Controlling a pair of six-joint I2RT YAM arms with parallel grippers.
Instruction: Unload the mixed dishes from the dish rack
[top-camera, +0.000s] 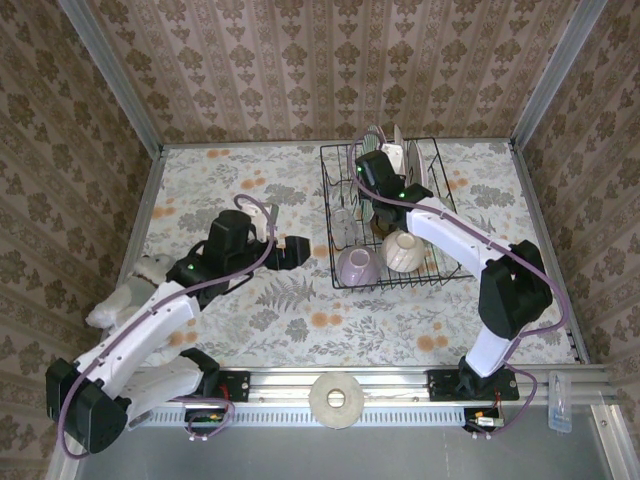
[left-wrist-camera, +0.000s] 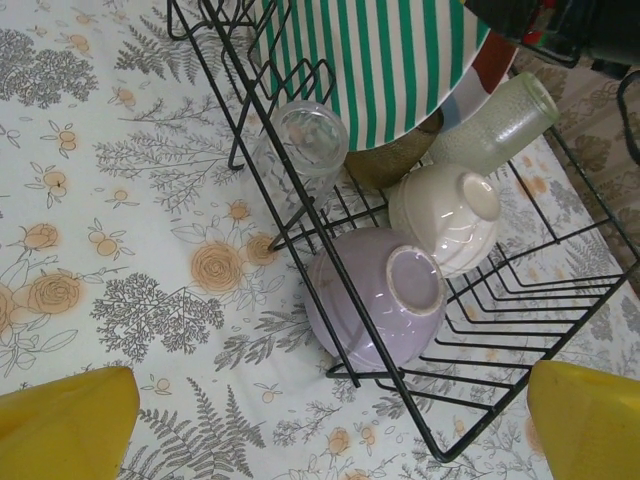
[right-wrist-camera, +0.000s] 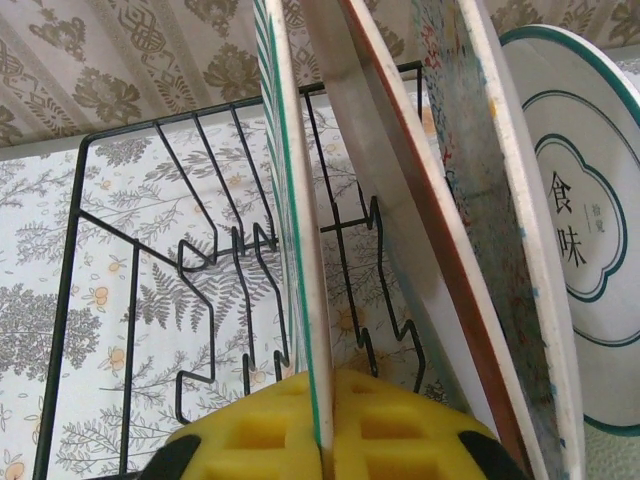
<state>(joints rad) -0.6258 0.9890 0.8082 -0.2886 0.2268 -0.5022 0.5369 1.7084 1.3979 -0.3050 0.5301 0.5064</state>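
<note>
Unloading is judged barely begun: all dishes seen are found in the dish rack (top-camera: 400, 285), lilac bowl (left-wrist-camera: 375, 300), cream bowl (left-wrist-camera: 450, 215) and pale green tumbler (left-wrist-camera: 495, 125) included. The upright green-striped plate (right-wrist-camera: 295, 250) is clamped at its rim by the right gripper (right-wrist-camera: 322, 432). The left gripper (top-camera: 292, 250) is held wide open and empty beside the rack.

Plates (right-wrist-camera: 395, 200) crowd rack (top-camera: 452, 265) rear w/ narrow gaps; table (top-camera: 250, 330) left open.

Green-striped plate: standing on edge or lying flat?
On edge: the green-striped plate stands upright in the dish rack, its rim pinched by the shut right end effector.
</note>
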